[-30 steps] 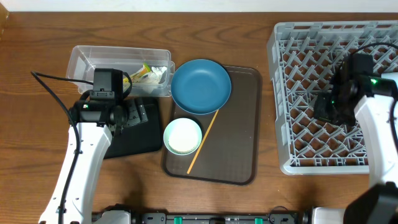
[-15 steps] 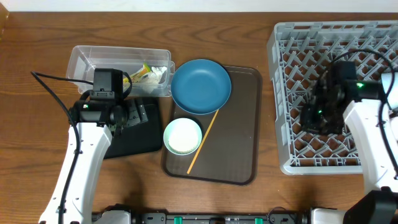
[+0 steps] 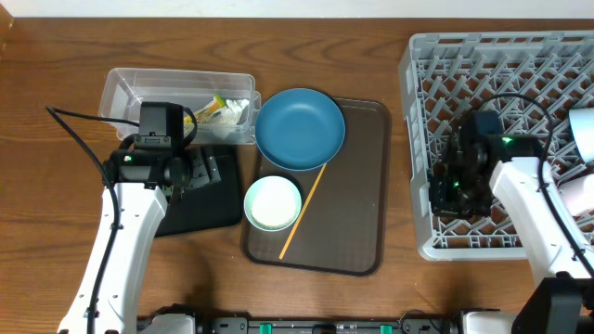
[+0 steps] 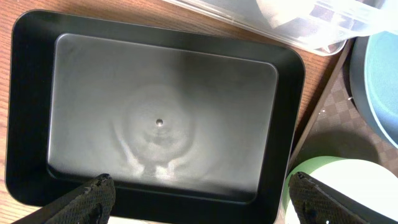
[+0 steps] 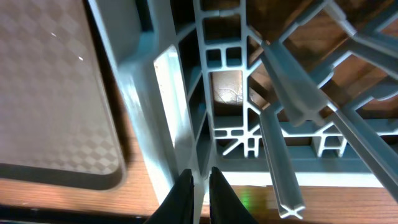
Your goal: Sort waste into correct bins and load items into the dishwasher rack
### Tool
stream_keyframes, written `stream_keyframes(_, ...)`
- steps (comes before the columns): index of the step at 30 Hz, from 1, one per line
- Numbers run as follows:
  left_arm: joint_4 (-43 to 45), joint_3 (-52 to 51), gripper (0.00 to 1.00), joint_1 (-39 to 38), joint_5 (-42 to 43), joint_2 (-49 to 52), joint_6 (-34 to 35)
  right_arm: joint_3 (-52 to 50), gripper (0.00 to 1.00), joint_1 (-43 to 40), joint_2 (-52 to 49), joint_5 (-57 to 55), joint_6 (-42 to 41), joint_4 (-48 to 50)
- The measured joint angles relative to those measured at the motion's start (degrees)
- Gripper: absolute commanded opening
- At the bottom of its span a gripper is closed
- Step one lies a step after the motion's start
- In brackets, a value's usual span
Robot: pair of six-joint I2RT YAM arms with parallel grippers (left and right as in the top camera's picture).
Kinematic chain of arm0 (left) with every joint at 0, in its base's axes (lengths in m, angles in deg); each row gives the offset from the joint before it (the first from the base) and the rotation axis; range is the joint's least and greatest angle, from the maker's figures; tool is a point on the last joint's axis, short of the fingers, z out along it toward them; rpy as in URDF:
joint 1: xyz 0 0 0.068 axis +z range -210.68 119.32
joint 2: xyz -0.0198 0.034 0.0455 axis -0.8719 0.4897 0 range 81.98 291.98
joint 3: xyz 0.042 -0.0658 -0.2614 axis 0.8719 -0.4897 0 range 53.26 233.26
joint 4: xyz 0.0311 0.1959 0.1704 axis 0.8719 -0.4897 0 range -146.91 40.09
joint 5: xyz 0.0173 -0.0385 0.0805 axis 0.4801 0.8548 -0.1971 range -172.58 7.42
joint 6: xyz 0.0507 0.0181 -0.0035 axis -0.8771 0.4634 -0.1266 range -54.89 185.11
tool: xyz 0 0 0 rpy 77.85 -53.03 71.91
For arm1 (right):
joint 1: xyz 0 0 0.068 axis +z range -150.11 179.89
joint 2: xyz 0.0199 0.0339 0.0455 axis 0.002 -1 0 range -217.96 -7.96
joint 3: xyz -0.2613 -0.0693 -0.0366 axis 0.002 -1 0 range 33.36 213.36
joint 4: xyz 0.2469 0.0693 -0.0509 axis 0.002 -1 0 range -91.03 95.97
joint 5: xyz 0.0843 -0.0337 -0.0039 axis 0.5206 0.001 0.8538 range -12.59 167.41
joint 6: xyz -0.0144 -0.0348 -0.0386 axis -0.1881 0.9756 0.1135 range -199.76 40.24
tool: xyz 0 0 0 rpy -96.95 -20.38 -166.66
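The left pincer [image 4: 205, 200] hovers released above the shallow black rectangular bin [image 4: 161, 124]. The right pincer [image 5: 200, 193], clenched empty, sits at the large grey lattice rack [image 3: 492, 65]'s nine o'clock edge, likely about to grip the rack itself.

Left arm [image 3: 119, 243]: extends from the near edge toward the far side, at the left of the scene. The left hand [image 4: 205, 200] points down at a tilt, its fingers [image 4: 93, 198] spread wide with nothing held.

Right arm [image 3: 536, 215]: reaches from the near right corner toward the left and far side. The right hand [image 5: 198, 190] points down, fingers closed to a narrow slit with nothing visible between them.
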Motion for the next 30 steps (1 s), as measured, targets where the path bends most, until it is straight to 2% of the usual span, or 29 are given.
stream_keyframes(21,-0.02,0.00,0.92,0.00,0.00,0.00,0.00,-1.20,0.09,1.31,0.00,5.05,-0.04,1.01)
stream_keyframes(30,-0.02,0.00,0.92,0.00,0.00,0.00,-0.02,0.37,0.08,1.31,0.00,-0.52,-0.04,0.90)
